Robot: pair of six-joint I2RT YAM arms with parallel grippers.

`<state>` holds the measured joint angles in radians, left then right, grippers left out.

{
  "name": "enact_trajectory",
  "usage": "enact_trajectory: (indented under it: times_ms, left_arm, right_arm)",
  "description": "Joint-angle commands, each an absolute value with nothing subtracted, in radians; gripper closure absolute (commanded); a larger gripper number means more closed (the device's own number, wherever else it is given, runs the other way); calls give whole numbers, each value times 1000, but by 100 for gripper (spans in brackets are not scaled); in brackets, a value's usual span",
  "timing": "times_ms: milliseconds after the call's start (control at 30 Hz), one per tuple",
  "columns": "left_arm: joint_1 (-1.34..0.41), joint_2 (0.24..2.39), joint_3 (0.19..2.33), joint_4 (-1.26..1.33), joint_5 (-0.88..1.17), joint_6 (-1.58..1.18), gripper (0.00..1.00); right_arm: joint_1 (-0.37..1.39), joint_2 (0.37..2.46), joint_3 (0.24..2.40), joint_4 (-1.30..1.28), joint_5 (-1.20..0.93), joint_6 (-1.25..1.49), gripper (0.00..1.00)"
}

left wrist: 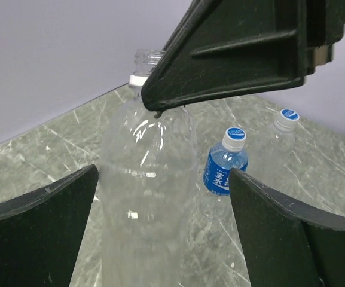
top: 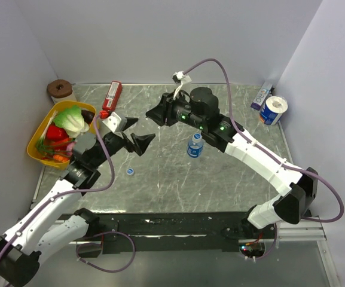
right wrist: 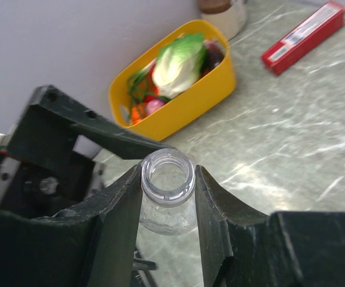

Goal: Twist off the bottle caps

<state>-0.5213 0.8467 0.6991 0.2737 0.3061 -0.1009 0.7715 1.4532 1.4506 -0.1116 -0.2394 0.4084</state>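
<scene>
The right end effector (right wrist: 168,206) pinches the open bottle (right wrist: 168,179) by its neck, mid-frame. The left end effector (left wrist: 163,179) is wide open, holding nothing. A loose pinch could tip it onto the capped bottle (left wrist: 223,176) at right.

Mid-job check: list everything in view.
Open bottle: 1, clear, held at neck
Labelled bottle: 1, clear-blue, capped, mid-table
Plain bottle: 1, clear, capped, beside it
Loose cap: 1, blue, front-left
Basket: 1, yellow, left edge, vegetables inside
Box: 1, red, back left
Jar: 1, brown-topped, back-left corner
Toilet roll: 1, white, back right
Small box: 1, blue-white, beside roll
Left gripper: 1, black, open
Right gripper: 1, black, shut on open bottle
</scene>
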Motion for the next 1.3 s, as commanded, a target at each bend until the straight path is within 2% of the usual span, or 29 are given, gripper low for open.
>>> enact_trajectory:
  times_ms: [0,133,200,300,333,433,500,767,1067,1267]
  left_arm:
    - [-525,776,804,144,287,-112,4]
    - [-520,747,944,-104,295,-52,4]
    - [-496,738,988,-233,223,-29,4]
    - [-361,762,1040,-319,123,-63,4]
    - [-236,775,1058,-330,111,-83,4]
    - [-3,839,1046,-322,202,-216,4]
    - [69,865,1008,-258,210,-274,4]
    - [95,871,965,-229,-102,-273,4]
    - [95,864,928,-232,-146,-267,4]
    - [95,870,922,-233,-152,-261,4]
  right_arm:
    - [772,1390,1460,-67,-85,296,100]
    - [775,1404,1467,-55,-2,198,100]
    - [781,1416,1453,-35,30,178,100]
    - [825,1442,1433,-3,70,124,100]
    - [839,1451,1430,38,102,94,100]
    - [894,1494,1437,63,149,37,100]
    - [935,1526,1443,77,169,-18,100]
    - [1023,1687,1552,46,167,-98,100]
    - [1058,1883,1678,12,152,-130,100]
    - [1058,1943,1727,8,147,-117,100]
